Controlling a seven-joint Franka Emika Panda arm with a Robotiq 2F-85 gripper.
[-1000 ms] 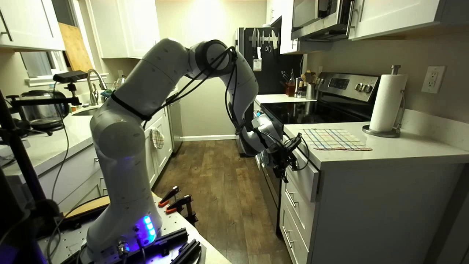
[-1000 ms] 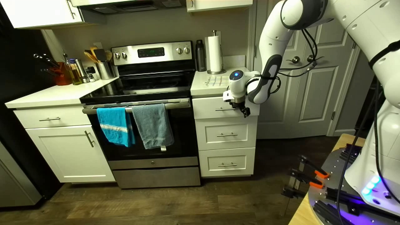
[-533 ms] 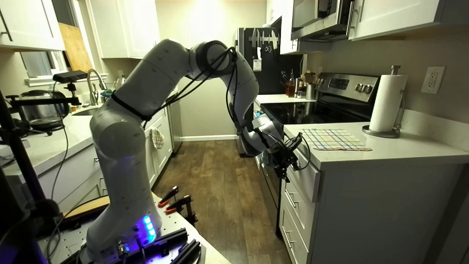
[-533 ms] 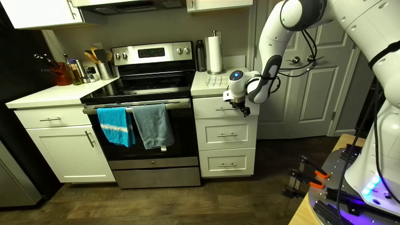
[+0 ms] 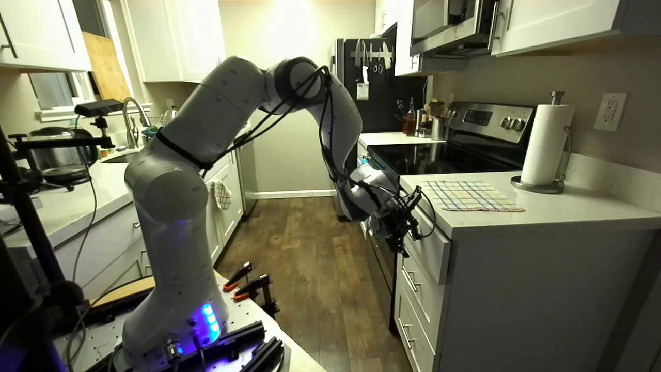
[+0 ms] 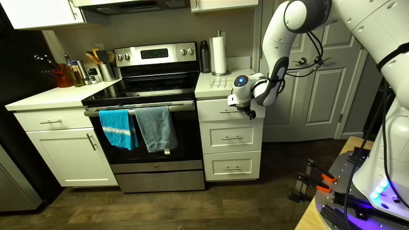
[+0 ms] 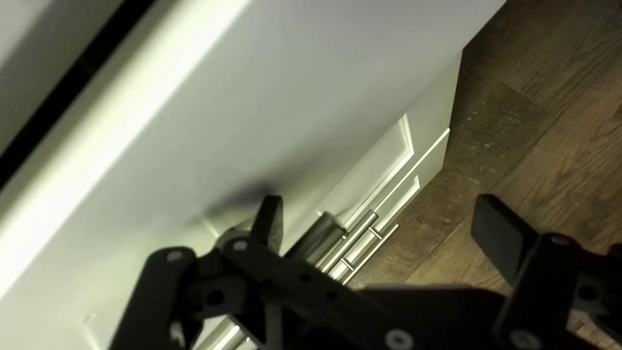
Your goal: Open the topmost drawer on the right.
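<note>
The claw (image 7: pixel 381 214) gapes wide before the top drawer (image 7: pixel 233 112).
In the wrist view the fingers (image 7: pixel 498 238) stand well apart, released; the drawer's handle (image 7: pixel 316 238) shows just beside one finger, contact unclear, and a dark gap (image 7: pixel 63 95) runs along the drawer's upper edge. In an exterior view the drawer sits under the counter (image 5: pixel 573 209), which bears a checked cloth (image 5: pixel 472 197) and paper roll (image 5: pixel 547 147). In an exterior view it tops two lower drawers (image 6: pixel 213 139), right of the stove (image 6: pixel 143 98).
</note>
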